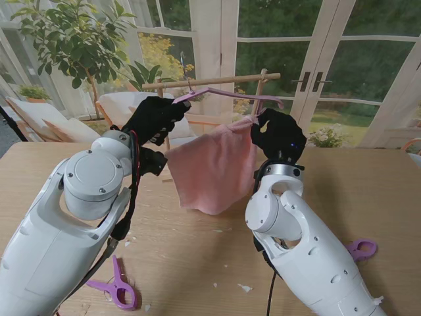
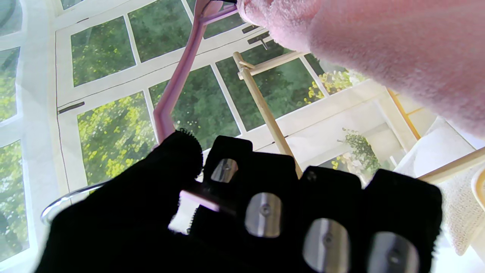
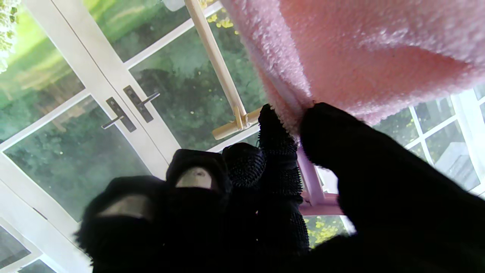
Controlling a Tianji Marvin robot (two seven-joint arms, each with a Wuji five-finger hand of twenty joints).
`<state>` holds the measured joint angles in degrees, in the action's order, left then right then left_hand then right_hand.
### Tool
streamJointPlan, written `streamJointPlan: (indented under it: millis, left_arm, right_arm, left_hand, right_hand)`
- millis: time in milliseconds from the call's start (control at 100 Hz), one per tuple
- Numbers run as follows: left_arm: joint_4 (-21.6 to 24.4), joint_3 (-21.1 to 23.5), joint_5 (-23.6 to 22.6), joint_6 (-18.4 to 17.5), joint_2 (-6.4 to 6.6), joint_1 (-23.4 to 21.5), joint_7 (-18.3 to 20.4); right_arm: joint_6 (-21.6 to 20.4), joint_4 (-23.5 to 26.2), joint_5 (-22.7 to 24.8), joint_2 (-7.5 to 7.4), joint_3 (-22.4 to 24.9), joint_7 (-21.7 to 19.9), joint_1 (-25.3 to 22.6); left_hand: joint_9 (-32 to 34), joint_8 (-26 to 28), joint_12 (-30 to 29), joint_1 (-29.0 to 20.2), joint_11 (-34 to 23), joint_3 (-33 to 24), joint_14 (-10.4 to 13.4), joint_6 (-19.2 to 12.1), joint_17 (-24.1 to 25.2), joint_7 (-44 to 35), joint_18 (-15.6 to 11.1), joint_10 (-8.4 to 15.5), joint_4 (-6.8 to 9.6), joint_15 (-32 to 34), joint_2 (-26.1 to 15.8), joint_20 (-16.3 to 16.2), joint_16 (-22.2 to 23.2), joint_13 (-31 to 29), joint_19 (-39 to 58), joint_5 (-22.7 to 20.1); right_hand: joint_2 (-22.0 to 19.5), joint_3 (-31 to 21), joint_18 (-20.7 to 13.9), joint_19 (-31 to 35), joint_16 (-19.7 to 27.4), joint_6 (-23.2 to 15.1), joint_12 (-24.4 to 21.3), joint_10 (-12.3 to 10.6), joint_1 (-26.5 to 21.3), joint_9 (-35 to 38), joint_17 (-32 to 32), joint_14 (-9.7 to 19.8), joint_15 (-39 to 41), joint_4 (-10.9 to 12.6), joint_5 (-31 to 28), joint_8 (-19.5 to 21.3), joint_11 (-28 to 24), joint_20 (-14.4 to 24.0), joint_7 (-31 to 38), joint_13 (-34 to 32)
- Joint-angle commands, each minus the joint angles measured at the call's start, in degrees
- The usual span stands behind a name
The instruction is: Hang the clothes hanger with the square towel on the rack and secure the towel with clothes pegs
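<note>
- Hanger point(image 1: 217, 94) is up in the air right by the rack point(image 1: 210, 81), near its bar, with the towel point(image 1: 212, 168) draped over it. Can't tell from the stand view if the hook is over the bar yet.
- Left hand point(image 1: 152, 118) is clamped on the hanger's left end near the hook; the wrist cam shows the pink bar pinched between thumb and fingers point(image 2: 265, 206).
- Right hand point(image 1: 277, 135) is closed on the right end, thumb and finger squeezing hanger bar and towel edge together.
- Handling guess: hanger looks light and stiff, thin smooth plastic, so it could twist or slip in a loose pinch. Holding both ends like this seems right for keeping it level.
- Towel is soft, fluffy and limp. It's bunched toward the right and hangs lopsided, so I'd bet it slides off if the hanger tips.
- Pegs: 1 purple peg point(image 1: 117, 287) on the table point(image 1: 368, 191) near the left arm, another point(image 1: 361, 249) by the right arm. Both untouched, so clipping is not yet done.
- Pegs are small and springy, best grabbed by the handle ends.
</note>
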<state>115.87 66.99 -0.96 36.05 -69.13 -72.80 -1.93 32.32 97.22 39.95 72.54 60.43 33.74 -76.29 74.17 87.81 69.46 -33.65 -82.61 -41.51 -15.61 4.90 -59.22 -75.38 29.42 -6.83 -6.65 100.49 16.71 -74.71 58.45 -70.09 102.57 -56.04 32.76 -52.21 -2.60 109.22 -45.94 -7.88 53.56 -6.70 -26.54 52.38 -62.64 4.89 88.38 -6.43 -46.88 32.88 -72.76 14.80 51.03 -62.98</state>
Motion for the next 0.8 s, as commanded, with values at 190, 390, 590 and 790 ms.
streamJointPlan:
  millis: [190,390,590,790]
  left_arm:
    - [1.2,0.2,-0.9,1.3,-0.28,-0.1,0.5]
    - [1.3,0.1,-1.8,2.2,-0.35,0.0,0.2]
    - [2.0,0.2,-3.1,2.0,-0.09,-0.3,0.5]
    - [3.0,0.7,-5.0,1.8,0.45,-1.1,1.3]
  right_arm:
    - [-1.5,1.9,1.2,-0.42,0.5,-1.7,-1.9]
    - [-3.2,3.8,2.9,-0.93,0.3,-1.5,-3.7]
    - [-4.5,5.8,5.9,-1.9,-0.9,-3.0,-5.0]
    - [-6.0,9.2,11.3,-3.96,0.0,-6.9,-8.2]
  left_hand:
    - [2.8,2.1,0.1,1.5,-3.9,-0.5,-0.1,2.0,-1.6,-1.0,-0.5,2.2,0.62,6.8,-0.3,-4.1,0.4,-2.2,17.4,-4.0]
    - [2.8,2.1,0.0,1.4,-3.9,-0.2,-0.1,2.1,-1.6,-1.0,-0.5,2.2,0.6,6.8,-0.4,-4.0,0.4,-2.2,17.4,-3.7]
    - [2.8,2.1,0.0,1.4,-3.9,-0.1,0.0,1.9,-1.6,-1.0,-0.5,2.2,0.62,6.8,-0.6,-4.0,0.4,-2.2,17.4,-3.5]
    - [2.8,2.1,0.0,1.2,-3.9,0.1,0.1,1.8,-1.7,-1.1,-0.9,2.2,0.66,6.8,-0.7,-3.9,0.4,-2.3,17.4,-3.4]
  right_hand:
    - [-2.2,3.6,-4.2,6.4,-1.3,7.6,-1.9,1.3,10.1,-8.8,3.0,-4.2,-1.4,2.9,7.5,1.0,2.5,22.2,-23.2,5.5]
    - [-3.0,7.0,-3.7,5.5,-1.6,7.6,-3.8,1.4,11.5,-11.3,4.2,-5.2,-3.5,3.0,14.5,-1.0,6.0,22.5,-26.7,7.7]
    - [-4.0,8.4,5.9,-5.0,4.1,6.5,-14.2,4.3,9.7,-13.0,12.4,-9.0,-16.3,3.5,15.9,-1.5,16.6,23.6,-26.6,12.2]
    - [-5.6,7.3,16.5,-30.8,14.8,5.4,-29.5,9.1,5.8,-13.8,30.6,-12.8,-41.8,4.5,15.3,-1.7,33.0,24.9,-28.0,20.1]
